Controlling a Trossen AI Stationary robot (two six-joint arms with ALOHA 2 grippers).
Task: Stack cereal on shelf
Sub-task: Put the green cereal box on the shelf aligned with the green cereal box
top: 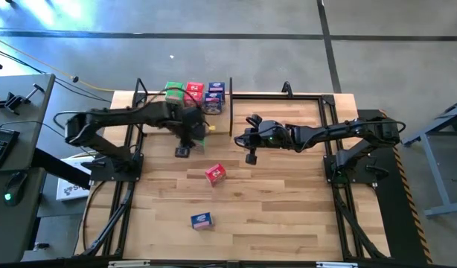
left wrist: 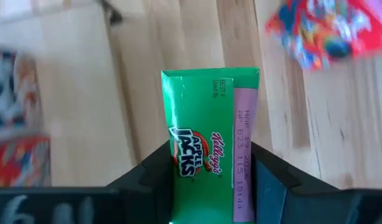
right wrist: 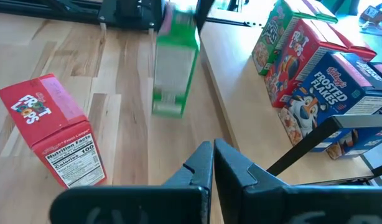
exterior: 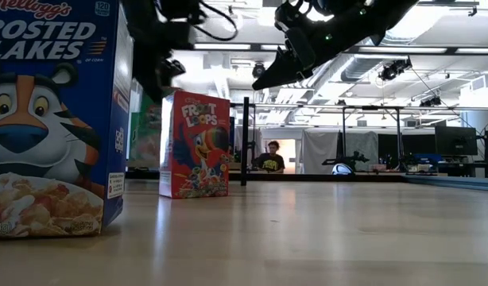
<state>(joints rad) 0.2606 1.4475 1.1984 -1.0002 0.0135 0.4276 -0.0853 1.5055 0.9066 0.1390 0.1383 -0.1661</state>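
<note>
Green cereal box point(left wrist: 209, 137) (Apple Jacks) in left tool point(left wrist: 209, 186)

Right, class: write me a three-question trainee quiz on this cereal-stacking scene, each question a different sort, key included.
1. True or false: the left gripper has the green Apple Jacks box between its fingers.
2. Which loose box lies nearer the table's front edge: A) red Froot Loops box B) blue Frosted Flakes box?
3. Fill in: the right gripper is ____.
Key: 1 true; 2 B; 3 shut.
</note>
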